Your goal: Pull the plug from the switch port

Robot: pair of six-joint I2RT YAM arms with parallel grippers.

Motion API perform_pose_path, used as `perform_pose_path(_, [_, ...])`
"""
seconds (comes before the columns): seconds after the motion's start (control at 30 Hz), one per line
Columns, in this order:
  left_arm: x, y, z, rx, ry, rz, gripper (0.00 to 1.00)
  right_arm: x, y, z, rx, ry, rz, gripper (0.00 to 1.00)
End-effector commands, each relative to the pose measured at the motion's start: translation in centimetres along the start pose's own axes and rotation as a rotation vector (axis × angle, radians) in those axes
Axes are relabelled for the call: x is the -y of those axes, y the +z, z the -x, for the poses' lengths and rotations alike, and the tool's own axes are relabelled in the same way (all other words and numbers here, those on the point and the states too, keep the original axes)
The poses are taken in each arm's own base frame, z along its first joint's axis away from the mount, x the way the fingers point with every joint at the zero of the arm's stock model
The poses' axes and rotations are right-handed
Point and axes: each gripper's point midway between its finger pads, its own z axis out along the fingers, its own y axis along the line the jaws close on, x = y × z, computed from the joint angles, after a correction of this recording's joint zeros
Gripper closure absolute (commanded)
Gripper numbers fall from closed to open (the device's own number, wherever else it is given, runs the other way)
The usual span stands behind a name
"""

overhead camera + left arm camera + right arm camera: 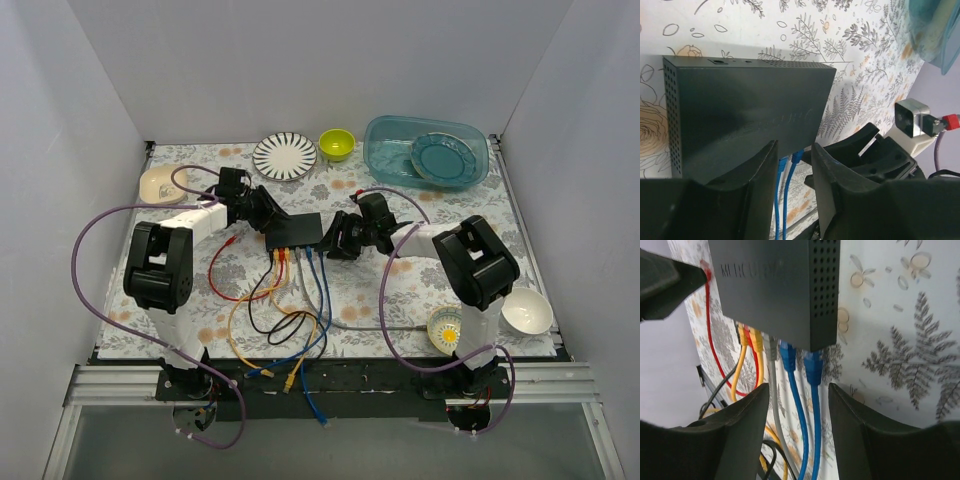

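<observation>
The black switch [295,230] lies flat mid-table, with several cables plugged into its near edge. In the right wrist view the switch [775,285] holds yellow, red, grey and two blue plugs [812,367]. My right gripper [799,390] is open just below the plugs, and the two blue cables [810,430] run between its fingers untouched. It sits at the switch's right end [335,240]. My left gripper [268,212] is at the switch's left end. In its wrist view the switch [740,110] fills the middle, and the left gripper [792,150] is open at the port edge, blue cables showing through the gap.
Loose cables [290,340] trail to the table's near edge. At the back stand a striped plate [284,155], a green bowl [336,143] and a blue tub [425,150] holding a teal plate. A beige bowl [160,184] sits far left, and two bowls [526,310] near right.
</observation>
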Motion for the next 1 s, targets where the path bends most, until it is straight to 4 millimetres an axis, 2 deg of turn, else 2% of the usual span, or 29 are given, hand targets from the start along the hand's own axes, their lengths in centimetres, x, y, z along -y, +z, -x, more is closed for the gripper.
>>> perform_pose_path(0.0, [-0.4, 0.6, 0.7, 0.020, 0.023, 0.028, 0.69, -1.8, 0.2, 2.5, 0.066, 0.031, 0.128, 0.42])
perform_pose_path(0.3, [-2.3, 2.2, 0.1, -0.009, 0.003, 0.072, 0.72, 0.8, 0.4, 3.6, 0.075, 0.081, 0.093, 0.47])
perform_pose_path(0.43, [-2.3, 2.3, 0.1, -0.011, 0.005, 0.070, 0.72, 1.8, 0.5, 2.6, 0.048, 0.076, 0.062, 0.50])
perform_pose_path(0.53, [-1.2, 2.0, 0.4, 0.000, 0.013, 0.035, 0.71, 2.8, 0.2, 1.3, 0.031, 0.080, 0.042, 0.50])
perform_pose_path(0.7, [1.0, 2.1, 0.3, -0.007, 0.032, -0.054, 0.70, 2.8, 0.6, 0.3, 0.010, 0.096, 0.062, 0.50])
perform_pose_path(0.8, [0.6, 2.5, -0.8, -0.032, 0.022, -0.047, 0.70, 2.4, 1.1, 0.0, -0.001, 0.085, 0.066, 0.50])
perform_pose_path(0.97, [-0.2, 2.7, -2.3, -0.057, 0.004, -0.041, 0.70, 1.9, 1.8, 0.6, 0.010, 0.104, 0.088, 0.50])
